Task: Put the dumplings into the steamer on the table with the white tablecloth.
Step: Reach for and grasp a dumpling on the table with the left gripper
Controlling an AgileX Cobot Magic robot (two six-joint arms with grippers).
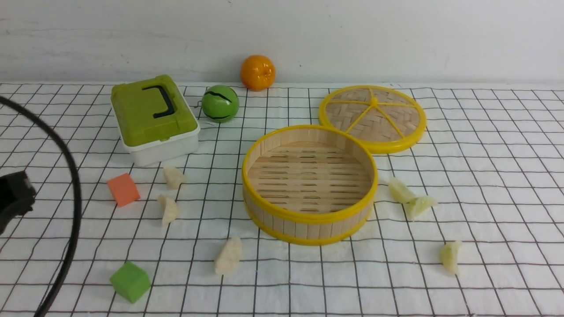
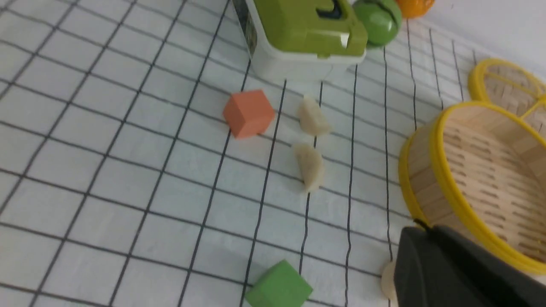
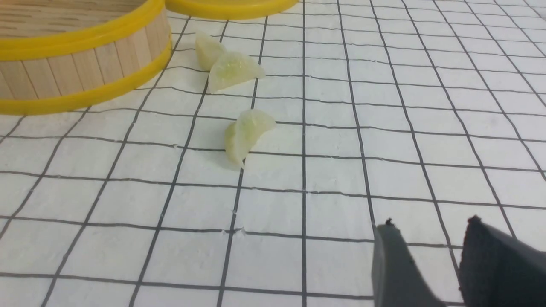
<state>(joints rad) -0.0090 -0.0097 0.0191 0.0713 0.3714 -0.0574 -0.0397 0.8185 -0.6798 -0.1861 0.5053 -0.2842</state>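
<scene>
You are finding no readable text, brand, number or sign in any of the three views. The green-lidded box (image 2: 298, 25), lying well beyond the left pincer (image 2: 431, 243), is showing you a dark speckled strip (image 2: 242, 19) on its white side. It may be a label, but it is too blurred to read.

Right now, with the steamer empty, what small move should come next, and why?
Probably ease the open right gripper forward and down toward the lone yellow-green dumpling. The steamer holds nothing, that dumpling lies by itself just ahead of it, and the left gripper is shut.
</scene>
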